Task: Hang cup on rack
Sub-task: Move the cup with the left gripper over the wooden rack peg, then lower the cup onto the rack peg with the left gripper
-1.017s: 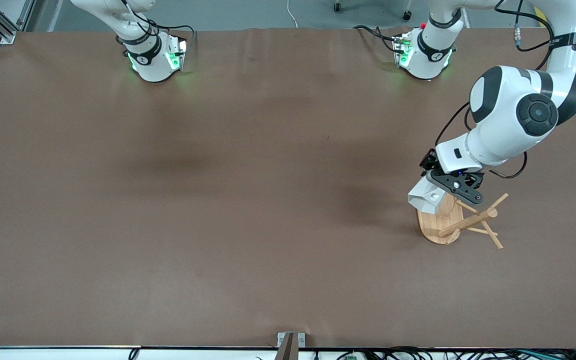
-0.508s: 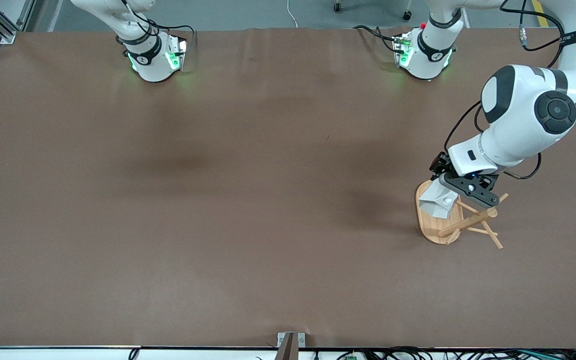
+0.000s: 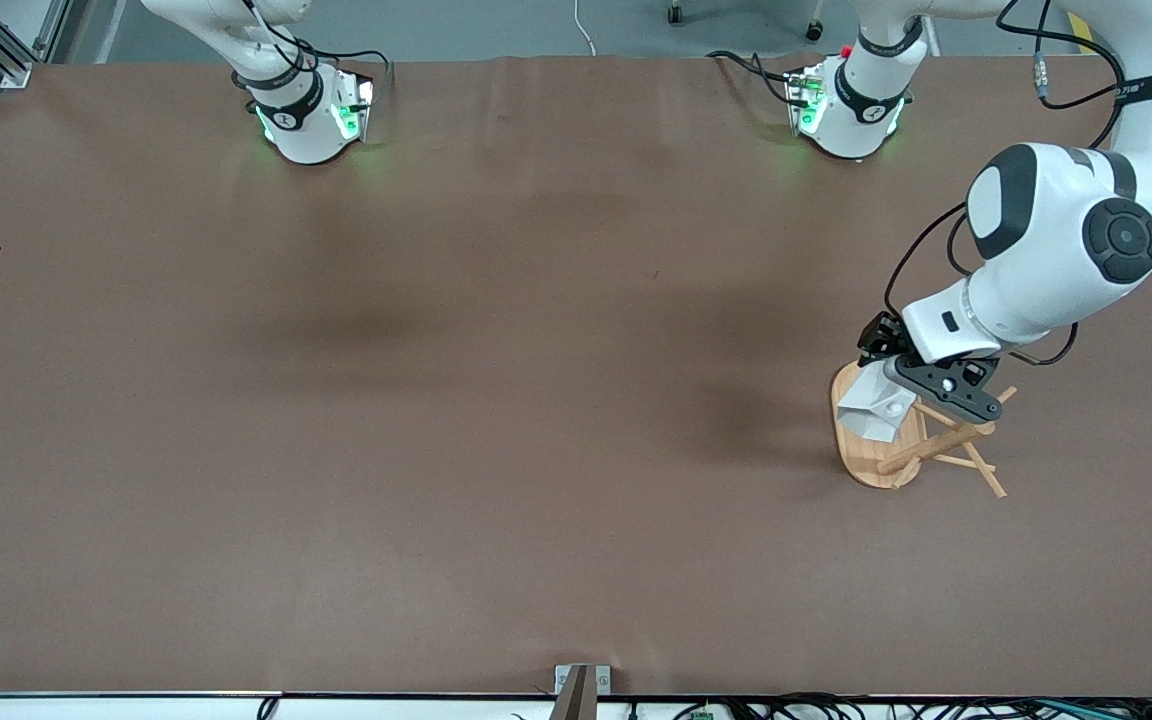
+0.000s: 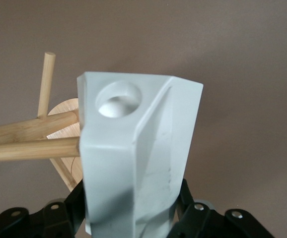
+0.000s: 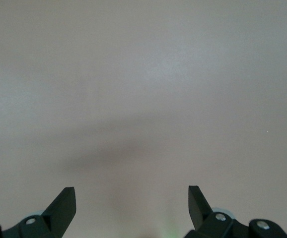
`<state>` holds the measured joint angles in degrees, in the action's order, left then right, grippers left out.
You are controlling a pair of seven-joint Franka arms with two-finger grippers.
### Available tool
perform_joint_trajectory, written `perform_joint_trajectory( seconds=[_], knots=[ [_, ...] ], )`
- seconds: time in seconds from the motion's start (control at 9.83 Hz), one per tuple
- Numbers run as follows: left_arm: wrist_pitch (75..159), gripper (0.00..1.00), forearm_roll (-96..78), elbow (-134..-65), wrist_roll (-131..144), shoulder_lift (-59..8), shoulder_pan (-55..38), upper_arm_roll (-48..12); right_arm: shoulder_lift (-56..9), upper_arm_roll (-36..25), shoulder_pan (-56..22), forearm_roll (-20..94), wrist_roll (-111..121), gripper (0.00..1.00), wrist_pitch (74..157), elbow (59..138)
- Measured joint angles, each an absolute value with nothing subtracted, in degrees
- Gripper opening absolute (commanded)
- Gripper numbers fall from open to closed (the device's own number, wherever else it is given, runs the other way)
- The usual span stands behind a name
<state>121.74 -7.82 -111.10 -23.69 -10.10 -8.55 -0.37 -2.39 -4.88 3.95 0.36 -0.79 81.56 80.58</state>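
- Closest to the front camera, toward the left arm's end of the brown surface, stands the rack, its oval base flat on the surface and its thin pegs fanning out from the central post.
- Just over that base hangs the cup, clenched in the left claw; the black fingers press on the cup's body from both sides.
- From the left wrist view, the round hole in the tab handle sits right beside the tip of a peg, but no peg passes through it as far as I can see.
- So I judge pickup and carry done; threading the hole onto a peg and letting go remain.
- The right arm waits near its base; the right claw is spread wide, gripping nothing, over bare surface.
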Motion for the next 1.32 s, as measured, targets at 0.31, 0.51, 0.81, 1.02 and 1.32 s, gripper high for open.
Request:
perform_joint_trajectory(
  seconds=[0.31, 0.51, 0.81, 1.02, 1.32],
  knots=[
    [122.59, 0.07, -7.82, -110.78, -24.18, -10.57, -8.52, 0.43, -2.39, -4.89, 3.95, 0.36, -0.8, 1.0, 81.56, 80.58],
    [122.62, 0.07, -8.15, -110.02, -25.04, -10.98, -8.5, 1.17, -2.39, -4.89, 3.95, 0.36, -0.8, 1.0, 81.56, 80.58],
    [122.63, 0.1, -9.98, -109.8, -25.33, -11.99, -8.45, 2.42, -2.39, -4.91, 3.95, 0.36, -0.79, 1.0, 81.59, 80.58],
    [122.63, 0.8, -12.35, -109.74, -26.12, -12.78, -8.42, 3.02, -2.39, -4.91, 3.95, 0.36, -0.79, 1.0, 81.88, 80.58],
    [122.63, 1.0, -13.04, -109.52, -26.14, -13.26, -8.41, 3.81, -2.39, -4.91, 3.95, 0.35, -0.8, 1.0, 83.12, 80.58]
  ],
)
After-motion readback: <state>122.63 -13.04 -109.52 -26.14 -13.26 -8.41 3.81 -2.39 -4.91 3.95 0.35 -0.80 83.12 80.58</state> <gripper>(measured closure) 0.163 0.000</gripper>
